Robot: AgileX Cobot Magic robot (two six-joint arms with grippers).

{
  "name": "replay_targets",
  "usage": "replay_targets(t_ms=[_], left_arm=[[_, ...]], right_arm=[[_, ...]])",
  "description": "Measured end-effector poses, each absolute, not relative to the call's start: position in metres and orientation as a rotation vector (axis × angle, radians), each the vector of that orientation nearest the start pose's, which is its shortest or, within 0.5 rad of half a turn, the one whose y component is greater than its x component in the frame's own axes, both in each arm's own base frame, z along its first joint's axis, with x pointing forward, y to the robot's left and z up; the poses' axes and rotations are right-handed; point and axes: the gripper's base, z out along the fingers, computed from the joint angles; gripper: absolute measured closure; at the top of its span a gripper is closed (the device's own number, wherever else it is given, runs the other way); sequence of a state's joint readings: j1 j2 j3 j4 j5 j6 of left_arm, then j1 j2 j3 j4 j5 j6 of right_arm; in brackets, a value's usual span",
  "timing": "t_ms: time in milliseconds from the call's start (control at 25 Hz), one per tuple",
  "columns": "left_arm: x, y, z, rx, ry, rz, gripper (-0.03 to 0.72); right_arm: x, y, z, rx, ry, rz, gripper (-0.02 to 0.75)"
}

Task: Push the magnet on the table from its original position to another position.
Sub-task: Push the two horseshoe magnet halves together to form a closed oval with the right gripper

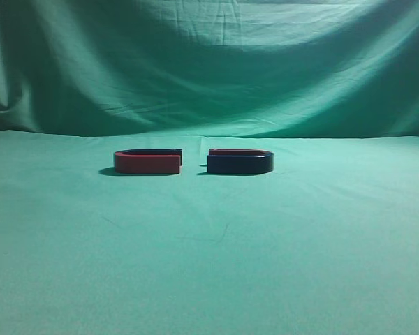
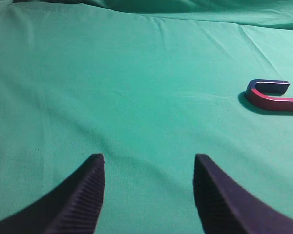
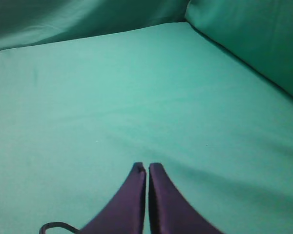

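Observation:
The magnet (image 1: 240, 162), a low U shape with a dark navy outer side and a thin red top rim, lies flat on the table (image 1: 209, 251) a little right of centre. Only a sliver of it shows in the left wrist view, at the right edge. My left gripper (image 2: 149, 163) is open and empty over bare green cloth. My right gripper (image 3: 147, 168) is shut on nothing over bare cloth. Neither gripper shows in the exterior view.
A same-sized U-shaped magnet with a red outer side (image 1: 147, 162) lies just left of the dark one, a small gap between them; it also shows in the left wrist view (image 2: 271, 96) at the far right. A draped green backdrop (image 1: 209, 63) hangs behind.

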State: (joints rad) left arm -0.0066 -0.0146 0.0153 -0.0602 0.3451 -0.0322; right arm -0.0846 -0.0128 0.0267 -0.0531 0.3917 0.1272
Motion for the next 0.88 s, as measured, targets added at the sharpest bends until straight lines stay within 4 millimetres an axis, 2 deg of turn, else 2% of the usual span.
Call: replay_targets(t_ms=[880], left_arm=[[0.0529, -0.0022, 0.1777, -0.061, 1.829, -0.086, 0.316]], right_arm=[[0.0516, -0.0062, 0.1698, 0.167, 1.881, -0.024, 0.738]])
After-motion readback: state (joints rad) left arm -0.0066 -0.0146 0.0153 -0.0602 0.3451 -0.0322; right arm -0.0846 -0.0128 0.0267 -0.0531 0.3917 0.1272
